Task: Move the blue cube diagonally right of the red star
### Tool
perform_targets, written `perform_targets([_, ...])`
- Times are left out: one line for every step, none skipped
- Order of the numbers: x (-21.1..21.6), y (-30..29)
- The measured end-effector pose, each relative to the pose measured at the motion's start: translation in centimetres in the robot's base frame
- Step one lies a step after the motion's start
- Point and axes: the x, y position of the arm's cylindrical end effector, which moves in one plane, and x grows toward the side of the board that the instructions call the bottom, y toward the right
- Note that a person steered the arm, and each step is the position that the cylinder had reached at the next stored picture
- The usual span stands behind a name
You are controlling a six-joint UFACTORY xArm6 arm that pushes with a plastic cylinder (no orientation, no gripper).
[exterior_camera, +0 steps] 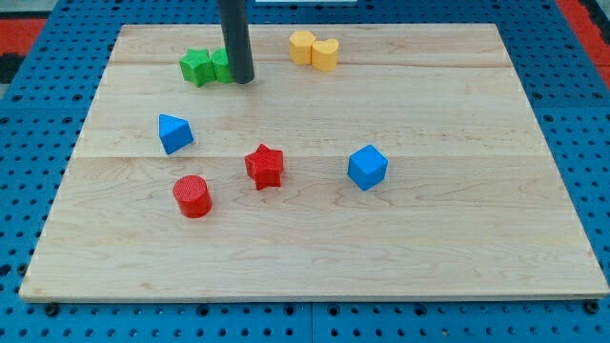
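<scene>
The blue cube (pixel 367 167) lies right of the board's middle. The red star (pixel 265 167) lies to its left at about the same height in the view, roughly a hand's width away. My tip (pixel 242 80) is near the view's top, touching or just right of the green blocks (pixel 207 67), far up and left of the blue cube and above the red star.
A blue triangular block (pixel 174 132) lies left of the star. A red cylinder (pixel 193 196) lies lower left of the star. Two yellow blocks (pixel 315 50) sit near the top edge of the wooden board (pixel 457 248). A blue pegboard surrounds the board.
</scene>
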Motion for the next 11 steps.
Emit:
perform_targets([0.0,8.2])
perform_targets([3.6,20.0])
perform_targets([13.6,24.9])
perform_targets([19.1,26.5])
perform_targets([20.3,24.4])
perform_targets([18.7,15.2])
perform_targets([14.2,10.8])
perform_targets([13.2,7.2])
perform_targets([11.1,6.6])
perform_targets([11.2,3.4])
perform_targets([10.0,0.2])
